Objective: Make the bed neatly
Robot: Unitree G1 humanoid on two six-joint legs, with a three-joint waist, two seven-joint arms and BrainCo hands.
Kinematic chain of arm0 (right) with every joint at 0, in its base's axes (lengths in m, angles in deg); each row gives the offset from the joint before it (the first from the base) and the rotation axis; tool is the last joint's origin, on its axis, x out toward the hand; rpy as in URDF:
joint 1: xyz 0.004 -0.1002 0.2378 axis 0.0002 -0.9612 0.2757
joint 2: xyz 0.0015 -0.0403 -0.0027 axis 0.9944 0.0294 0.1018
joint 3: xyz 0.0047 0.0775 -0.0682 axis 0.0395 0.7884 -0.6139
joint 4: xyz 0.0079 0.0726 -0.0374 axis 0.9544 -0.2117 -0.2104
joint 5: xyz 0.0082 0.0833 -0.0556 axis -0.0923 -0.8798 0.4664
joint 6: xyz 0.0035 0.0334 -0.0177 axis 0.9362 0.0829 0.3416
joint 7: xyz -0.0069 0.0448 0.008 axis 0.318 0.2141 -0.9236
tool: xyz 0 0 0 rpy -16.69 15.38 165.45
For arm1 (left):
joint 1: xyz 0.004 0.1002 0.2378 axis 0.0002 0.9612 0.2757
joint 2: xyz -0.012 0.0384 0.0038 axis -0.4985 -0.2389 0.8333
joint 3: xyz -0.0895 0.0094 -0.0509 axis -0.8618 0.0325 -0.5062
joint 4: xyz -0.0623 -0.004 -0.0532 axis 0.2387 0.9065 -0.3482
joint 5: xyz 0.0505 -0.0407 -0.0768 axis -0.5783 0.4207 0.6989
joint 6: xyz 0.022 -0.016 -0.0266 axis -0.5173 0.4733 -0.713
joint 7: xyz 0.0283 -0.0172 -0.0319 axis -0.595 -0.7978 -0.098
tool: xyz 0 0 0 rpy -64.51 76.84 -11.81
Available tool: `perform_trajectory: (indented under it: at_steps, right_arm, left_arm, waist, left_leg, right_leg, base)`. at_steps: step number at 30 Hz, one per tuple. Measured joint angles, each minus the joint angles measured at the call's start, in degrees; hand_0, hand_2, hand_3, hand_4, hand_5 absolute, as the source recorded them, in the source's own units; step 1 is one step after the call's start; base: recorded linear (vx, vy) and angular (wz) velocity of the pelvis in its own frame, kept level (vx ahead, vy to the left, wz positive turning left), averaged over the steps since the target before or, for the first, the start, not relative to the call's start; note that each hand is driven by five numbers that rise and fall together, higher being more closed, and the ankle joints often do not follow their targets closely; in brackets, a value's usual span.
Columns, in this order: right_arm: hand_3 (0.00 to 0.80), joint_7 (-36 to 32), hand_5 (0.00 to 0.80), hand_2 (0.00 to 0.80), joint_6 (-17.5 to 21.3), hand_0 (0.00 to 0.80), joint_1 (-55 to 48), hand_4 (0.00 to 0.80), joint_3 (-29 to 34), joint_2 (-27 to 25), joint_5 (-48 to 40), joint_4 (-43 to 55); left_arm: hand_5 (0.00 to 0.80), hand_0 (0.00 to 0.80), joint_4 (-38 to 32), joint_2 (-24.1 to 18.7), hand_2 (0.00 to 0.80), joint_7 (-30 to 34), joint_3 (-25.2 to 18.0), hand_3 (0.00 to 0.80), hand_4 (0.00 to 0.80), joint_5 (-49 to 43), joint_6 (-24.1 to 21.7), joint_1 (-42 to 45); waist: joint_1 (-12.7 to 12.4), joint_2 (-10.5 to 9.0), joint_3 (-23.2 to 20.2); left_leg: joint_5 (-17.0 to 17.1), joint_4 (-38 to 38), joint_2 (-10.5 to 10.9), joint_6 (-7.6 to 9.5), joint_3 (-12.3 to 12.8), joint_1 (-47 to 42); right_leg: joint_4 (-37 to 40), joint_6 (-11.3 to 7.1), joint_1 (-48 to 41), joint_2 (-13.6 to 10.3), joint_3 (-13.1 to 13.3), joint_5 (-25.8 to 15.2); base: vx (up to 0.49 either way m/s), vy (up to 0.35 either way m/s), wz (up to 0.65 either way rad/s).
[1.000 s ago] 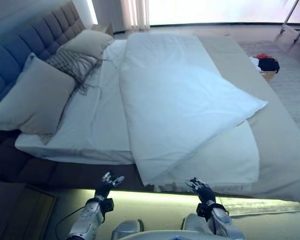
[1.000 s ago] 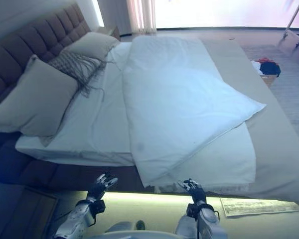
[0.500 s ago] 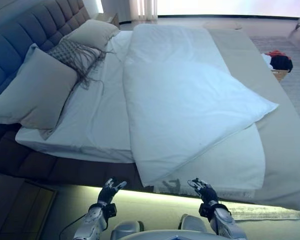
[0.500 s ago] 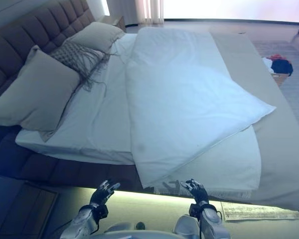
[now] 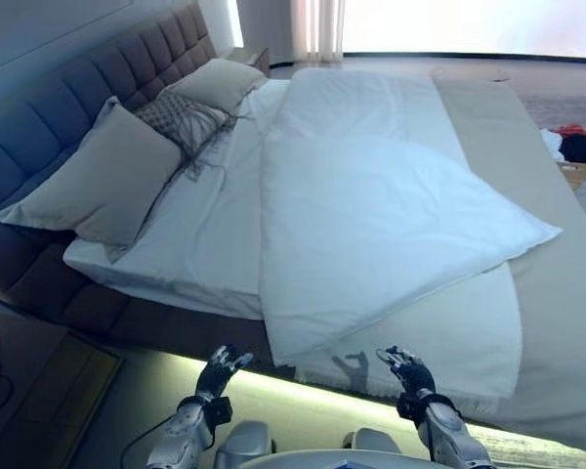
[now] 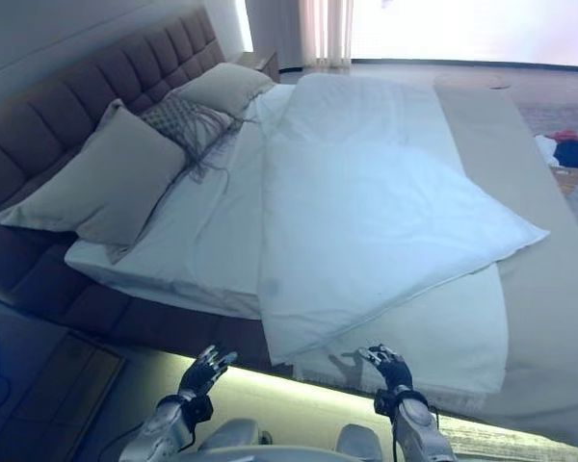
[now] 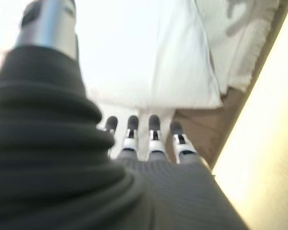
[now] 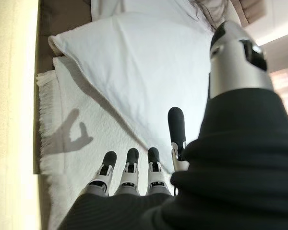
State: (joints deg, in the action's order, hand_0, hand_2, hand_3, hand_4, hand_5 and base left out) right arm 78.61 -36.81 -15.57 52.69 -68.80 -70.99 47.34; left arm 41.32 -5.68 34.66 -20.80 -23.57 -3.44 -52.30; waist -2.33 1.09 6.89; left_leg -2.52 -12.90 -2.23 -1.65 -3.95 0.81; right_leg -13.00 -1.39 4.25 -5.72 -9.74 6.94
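A white duvet (image 5: 371, 215) lies askew down the middle of the bed, one corner (image 5: 542, 234) pointing to the foot side and its near corner (image 5: 283, 347) hanging at the bed's near edge. Under it lies a white fringed blanket (image 5: 449, 327), on a beige cover (image 5: 566, 293). The white sheet (image 5: 205, 225) is bare beside the pillows. My left hand (image 5: 220, 369) and right hand (image 5: 405, 371) are low in front of the near edge, both open and empty. The right wrist view shows the right hand's straight fingers (image 8: 129, 167) over the blanket (image 8: 77, 124); the left wrist view shows the left hand's straight fingers (image 7: 139, 134).
A large beige pillow (image 5: 98, 181), a patterned fringed cushion (image 5: 181, 117) and a far pillow (image 5: 220, 83) lean on the padded headboard (image 5: 68, 117). A wooden nightstand (image 5: 54, 376) stands at the lower left. A basket of clothes (image 5: 578, 151) is on the floor beyond the bed.
The whole picture has shifted, so the camera has moved; the bed's things lie as before. Both hands stay low and open by the near edge.
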Motion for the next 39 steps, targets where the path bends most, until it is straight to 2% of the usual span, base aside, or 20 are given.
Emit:
perform_trajectory:
  at_steps: [1, 2, 4, 6, 8, 10, 12, 15, 16, 17, 20, 22, 23, 26, 30, 31, 32, 34, 36, 39]
  right_arm:
    - [0.0, 0.3, 0.0, 0.0, 0.0, 0.0, -0.1, 0.0, 0.0, -0.7, 0.0, 0.1]
    - [0.0, 0.4, 0.0, 0.0, -0.2, 0.0, 0.4, 0.0, -0.1, 0.6, 0.0, -0.9]
    - [0.0, 0.2, 0.0, 0.0, -0.3, 0.0, -0.4, 0.0, -1.0, 1.0, 0.0, -0.8]
    - [0.0, 0.2, 0.0, 0.0, -0.2, 0.0, -0.6, 0.0, -0.8, 0.3, 0.0, -0.5]
    - [0.0, 0.2, 0.0, 0.0, -0.2, 0.0, -0.6, 0.0, -0.6, -0.2, 0.0, -0.5]
    - [0.0, 0.1, 0.0, 0.0, -0.2, 0.0, -0.7, 0.0, -0.7, 0.2, 0.1, -0.5]
    - [0.0, 0.0, 0.0, 0.0, -0.3, 0.0, -1.0, 0.0, -0.8, 0.5, 0.1, -0.5]
    - [0.0, -0.3, 0.0, 0.0, -0.3, 0.0, -0.9, 0.0, -0.9, -0.7, 0.1, 0.8]
    - [0.0, -0.4, 0.0, 0.0, -0.3, 0.0, -0.8, 0.0, -1.0, -1.4, 0.1, 1.1]
    - [0.0, -0.4, 0.0, 0.0, -0.3, 0.0, -0.8, 0.0, -1.1, -1.6, 0.1, 1.1]
    - [0.0, 0.9, 0.0, 0.0, -0.4, 0.0, -0.7, 0.0, -2.8, -0.5, 0.2, 1.7]
    - [0.0, 1.4, 0.0, 0.0, -0.6, 0.0, -1.3, 0.0, -2.7, 1.2, 0.2, 2.6]
    - [0.0, 1.4, 0.0, 0.0, -0.6, 0.0, -1.4, 0.0, -2.8, 1.6, 0.5, 2.8]
    - [0.0, 1.5, 0.0, 0.0, -0.4, 0.0, -0.7, 0.0, -3.2, 2.1, 2.3, 3.5]
    - [0.0, 2.0, 0.0, 0.0, 0.3, 0.0, 0.4, 0.0, -3.5, 2.7, 2.3, 3.5]
    - [0.0, 2.0, 0.0, 0.0, 0.5, 0.0, 0.4, 0.0, -3.6, 2.6, 2.3, 3.5]
    - [0.0, 2.1, 0.0, 0.0, 0.7, 0.0, 0.6, 0.0, -3.6, 2.5, 2.3, 3.6]
    - [0.0, 2.4, 0.0, 0.0, 0.6, 0.0, -0.4, 0.0, -4.6, 3.4, 2.3, 3.7]
    - [0.0, 2.4, 0.0, 0.0, 0.6, 0.0, -1.4, 0.0, -5.6, 3.8, 2.3, 4.5]
    - [0.0, 2.3, 0.0, 0.0, 0.6, 0.0, -1.2, 0.0, -5.6, 3.8, 2.3, 4.7]
  left_arm:
    - [0.0, 0.0, -0.8, 0.4, 0.0, 0.0, -0.1, 0.0, 0.0, 0.0, -0.1, -0.2]
    - [0.0, 0.0, -1.0, -0.5, 0.0, -0.1, -0.3, 0.0, 0.0, 0.0, -0.1, -0.4]
    - [0.0, 0.0, -1.1, -0.7, 0.0, -0.3, -0.6, 0.0, 0.0, 0.0, -0.1, 0.1]
    - [0.0, 0.0, -1.1, 0.1, 0.0, -0.3, -0.4, 0.0, 0.0, 0.0, -0.1, 0.4]
    - [0.0, 0.0, -1.1, 1.0, 0.0, -0.3, -0.4, 0.0, 0.0, 0.0, -0.1, 0.6]
    - [0.0, 0.0, -0.9, 1.0, 0.0, -0.2, -0.4, 0.0, 0.0, 0.0, 0.0, 0.2]
    - [0.0, 0.0, -0.9, 0.9, 0.0, 0.0, -0.4, 0.0, 0.0, 0.1, -0.1, 0.5]
    - [0.0, 0.0, -1.0, 1.0, 0.0, 0.6, -0.4, 0.0, 0.0, 0.1, 0.0, 1.3]
    - [0.0, 0.0, -1.0, 1.0, 0.0, 0.9, -0.4, 0.0, 0.0, 0.2, 0.1, 1.6]
    - [0.0, 0.0, -0.9, 0.9, 0.0, 1.0, -0.7, 0.0, 0.0, 0.7, 0.2, 1.7]
    - [0.0, 0.0, -1.0, 0.1, 0.0, 1.6, -1.0, 0.0, 0.0, 0.7, 0.4, 1.6]
    - [0.0, 0.0, -1.6, 0.0, 0.0, 1.5, -0.9, 0.0, 0.0, 0.7, 0.5, 0.9]
    - [0.0, 0.0, -2.4, -0.1, 0.0, 1.4, -0.9, 0.0, 0.0, 0.8, 0.5, 0.8]
    - [0.0, 0.0, -3.8, -0.4, 0.0, 1.2, -0.8, 0.0, 0.0, 1.7, 0.5, 0.4]
    - [0.0, 0.0, -1.4, -0.4, 0.0, -0.8, 0.3, 0.0, 0.0, 1.6, 0.6, -2.3]
    - [0.0, 0.0, -0.9, -0.4, 0.0, -1.2, 0.4, 0.0, 0.0, 1.6, 0.7, -2.6]
    - [0.0, 0.0, -0.8, -0.6, 0.0, -1.7, 0.4, 0.0, 0.0, 1.5, 0.8, -2.5]
    - [0.0, 0.0, -0.8, -1.5, 0.0, -2.6, -0.3, 0.0, 0.0, 1.0, 1.2, -1.9]
    - [0.0, 0.0, -1.8, -2.3, 0.0, -3.8, -1.5, 0.0, 0.0, 0.5, 1.5, -0.3]
    - [0.0, 0.0, -1.9, -3.2, 0.0, -4.8, -1.7, 0.0, 0.0, 0.5, 1.5, 0.7]
  waist:
    - [-0.2, 2.3, -0.7]
    - [-0.5, 0.36, -0.4]
    - [-0.2, -0.67, -0.4]
    - [-0.4, -0.06, 0.0]
    - [-0.4, 2.09, 0.9]
    - [-0.2, 2.44, 2.4]
    - [-0.5, 2.53, 2.9]
    - [-1.7, 4.85, 3.3]
    - [-1.8, 6.34, 3.3]
    - [-2.3, 6.58, 3.3]
    - [-3.4, 5.17, 4.0]
    - [-3.1, 4.19, 3.9]
    - [-3.4, 4.02, 4.0]
    - [-3.4, 3.77, 3.9]
    - [-3.5, 3.79, 3.6]
    - [-3.5, 4.25, 3.3]
    - [-3.8, 4.73, 2.9]
    - [-3.7, 3.89, 2.2]
    - [-4.1, 3.1, 1.3]
    - [-3.8, 2.31, 0.8]
  left_leg:
    - [-4.0, 4.4, -2.7, 0.53, -0.3, -1.3]
    - [-3.0, 5.3, -2.3, -4.32, 1.0, -1.5]
    - [-2.7, 5.6, -2.5, -4.04, 0.7, -2.3]
    - [-2.4, 5.1, -2.6, -4.15, 0.1, -2.2]
    - [-2.4, 4.6, -2.1, -4.3, 0.3, -1.9]
    - [-3.0, -0.3, -1.5, -4.18, 0.3, 1.0]
    - [-2.3, 2.1, -2.5, -4.32, -0.3, 2.2]
    - [-1.5, 7.2, -5.1, -4.08, -1.1, 2.8]
    - [-1.4, 8.4, -5.5, -3.93, -1.1, 2.6]
    - [0.6, 8.2, -4.8, -4.6, -0.7, 2.0]
    - [2.9, 8.2, -0.2, -3.03, 0.5, -0.4]
    - [1.7, 7.3, 2.4, -1.45, 0.9, -0.9]
    - [1.6, 7.0, 3.1, -1.08, 1.3, -1.3]
    - [0.5, 7.0, 4.6, 0.3, 2.3, -2.5]
    - [-1.8, 5.3, 6.0, 2.66, 2.2, -2.1]
    - [-2.1, 5.3, 6.3, 3.34, 1.6, -2.2]
    - [-2.0, 5.7, 5.6, 4.09, 1.9, -2.2]
    - [-2.0, 6.3, 6.0, 5.12, 2.6, -3.8]
    - [-1.8, 7.8, 6.0, 5.48, 3.9, -5.0]
    - [-1.2, 9.0, 6.0, 5.12, 4.7, -5.4]
  right_leg:
    - [-2.2, 0.64, 1.3, 2.6, 0.0, -0.4]
    - [-7.2, 1.97, 3.0, 1.8, 1.6, 1.7]
    - [-6.7, 2.2, 2.8, 1.9, 1.8, 2.8]
    - [-5.6, 2.43, 1.9, 2.0, 1.9, 2.4]
    - [-4.8, 1.89, 1.6, 1.6, 2.2, 1.8]
    - [-2.6, 2.69, 0.1, 1.0, 3.3, 1.1]
    - [0.1, 2.76, -2.3, -0.1, 3.7, 1.0]
    - [1.3, 1.15, -3.7, -0.9, 4.5, 1.3]
    - [1.4, -0.06, -4.0, -0.9, 4.5, 1.3]
    - [1.7, -1.71, -4.4, -1.8, 5.0, 1.0]
    - [2.9, -3.86, -6.0, -6.7, 5.3, -0.2]
    - [2.2, -5.22, -6.8, -9.5, 4.9, -0.3]
    - [1.2, -5.9, -6.8, -10.5, 4.3, -0.7]
    - [-2.2, -5.57, -5.7, -12.1, 4.1, -1.1]
    - [-5.4, -1.98, -3.7, -12.6, 4.4, -4.4]
    - [-7.8, -0.94, -2.2, -12.7, 4.5, -6.1]
    - [-10.9, -0.73, -0.5, -12.8, 4.6, -7.4]
    - [-21.1, 0.01, 4.0, -12.7, 4.3, -8.1]
    - [-23.7, -0.4, 6.0, -11.9, 3.2, -5.6]
    - [-14.6, -2.68, 6.3, -9.7, 2.4, -3.6]
  base:
    - [0.151, 0.054, -0.31]
    - [0.16, 0.071, -0.24]
    - [0.192, 0.107, -0.07]
    - [0.224, 0.125, -0.02]
    - [0.271, 0.16, 0.02]
    - [0.269, 0.18, 0.21]
    - [0.273, 0.191, 0.2]
    - [0.287, 0.218, -0.1]
    - [0.243, 0.263, -0.33]
    - [0.256, 0.313, -0.39]
    - [0.279, 0.286, -0.41]
    - [0.277, 0.188, -0.02]
    - [0.261, 0.219, -0.05]
    - [0.236, 0.21, -0.11]
    - [0.204, 0.221, -0.08]
    - [0.199, 0.195, -0.21]
    - [0.19, 0.125, -0.18]
    - [0.185, 0.016, -0.19]
    - [0.179, -0.114, -0.28]
    - [0.197, -0.155, -0.2]
